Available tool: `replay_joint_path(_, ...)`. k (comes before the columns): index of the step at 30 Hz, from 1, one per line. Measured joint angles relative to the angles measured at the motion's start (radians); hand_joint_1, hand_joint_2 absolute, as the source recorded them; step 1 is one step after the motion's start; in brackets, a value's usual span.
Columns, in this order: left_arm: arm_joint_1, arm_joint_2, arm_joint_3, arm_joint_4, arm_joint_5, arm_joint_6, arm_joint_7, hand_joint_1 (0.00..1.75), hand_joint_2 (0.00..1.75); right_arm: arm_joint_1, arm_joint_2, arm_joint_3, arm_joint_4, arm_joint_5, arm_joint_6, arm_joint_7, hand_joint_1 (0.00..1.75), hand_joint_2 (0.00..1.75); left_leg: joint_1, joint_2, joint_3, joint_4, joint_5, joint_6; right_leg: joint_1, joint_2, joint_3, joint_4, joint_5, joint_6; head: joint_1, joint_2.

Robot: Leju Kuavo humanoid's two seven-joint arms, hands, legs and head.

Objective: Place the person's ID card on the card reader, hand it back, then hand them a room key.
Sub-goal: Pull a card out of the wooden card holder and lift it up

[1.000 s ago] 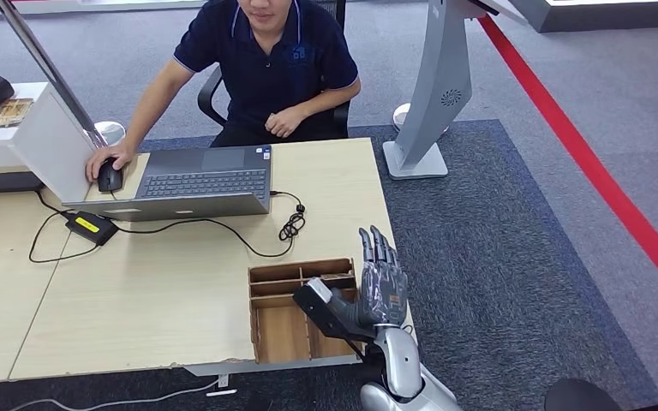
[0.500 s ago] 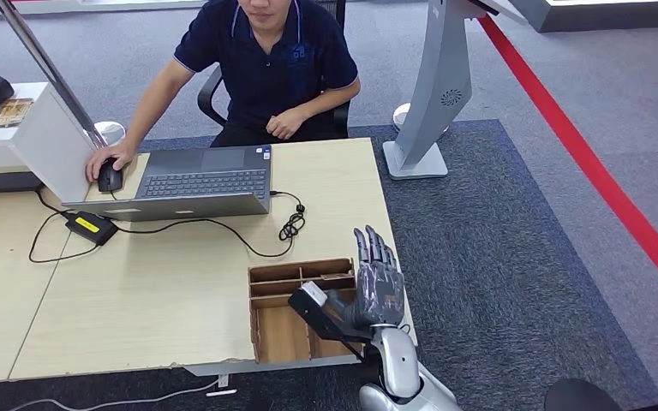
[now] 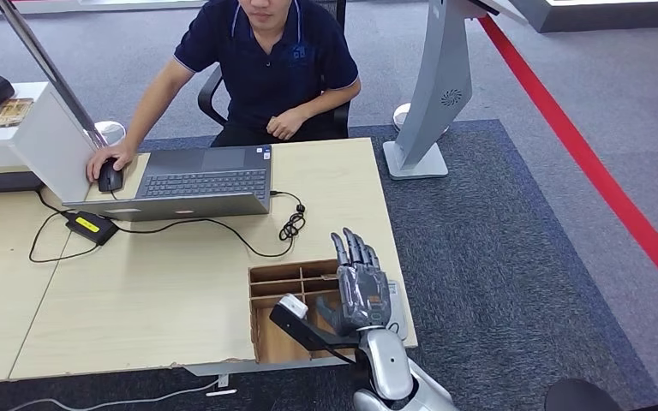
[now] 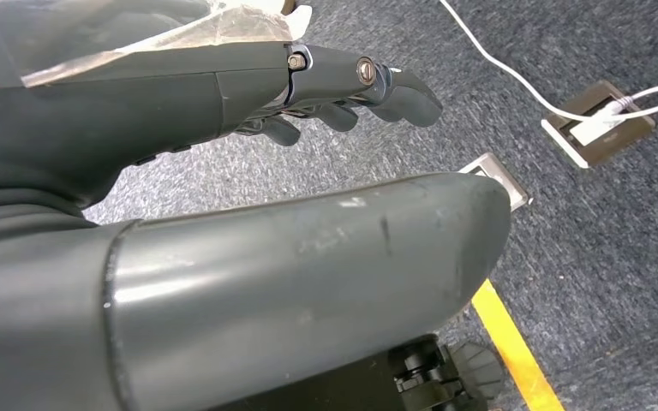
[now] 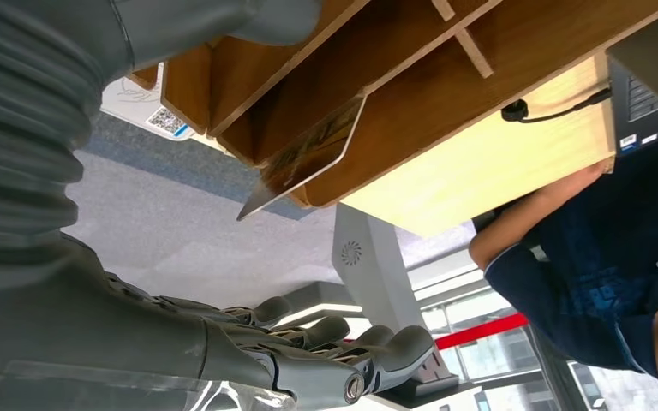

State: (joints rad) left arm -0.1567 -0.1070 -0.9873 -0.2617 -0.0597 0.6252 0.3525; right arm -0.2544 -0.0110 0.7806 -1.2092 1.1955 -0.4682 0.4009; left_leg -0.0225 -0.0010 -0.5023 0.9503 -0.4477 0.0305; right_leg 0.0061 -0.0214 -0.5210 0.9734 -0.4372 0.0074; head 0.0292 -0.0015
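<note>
My right hand [image 3: 361, 291] hovers over the right part of a wooden organizer box [image 3: 281, 282] at the table's near edge. Its fingers are stretched out and apart, its thumb sticks out to the left, and it holds nothing. In the right wrist view a pale card [image 5: 304, 158] leans inside one compartment of the organizer [image 5: 445, 94], apart from my right hand [image 5: 248, 342]. The person [image 3: 266, 60] sits behind a laptop [image 3: 197, 181], one hand on a mouse [image 3: 110, 177]. My left hand [image 4: 308, 77] hangs over carpet, fingers loosely curved, holding nothing.
A small black box with a yellow label [image 3: 90, 227] and cables lie on the table [image 3: 137, 300] left of the laptop. A white sheet [image 3: 398, 308] lies just right of the organizer. A grey kiosk stand [image 3: 433, 94] rises on the carpet at the far right.
My right hand has shifted left and a little nearer, from the organizer's right edge to above its compartments. The person has not moved.
</note>
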Motion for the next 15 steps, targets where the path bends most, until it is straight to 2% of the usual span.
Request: replay_joint_path(15,-0.001,0.001,0.0,0.0,-0.009,-0.005,0.0,0.0,0.0,0.0,-0.009,0.02,-0.023,0.021,0.012,0.018,0.0,1.75,0.0,0.0,0.0,0.0,0.0,0.0,0.0,0.0,0.0,0.0,0.0,0.0,0.0,0.0)
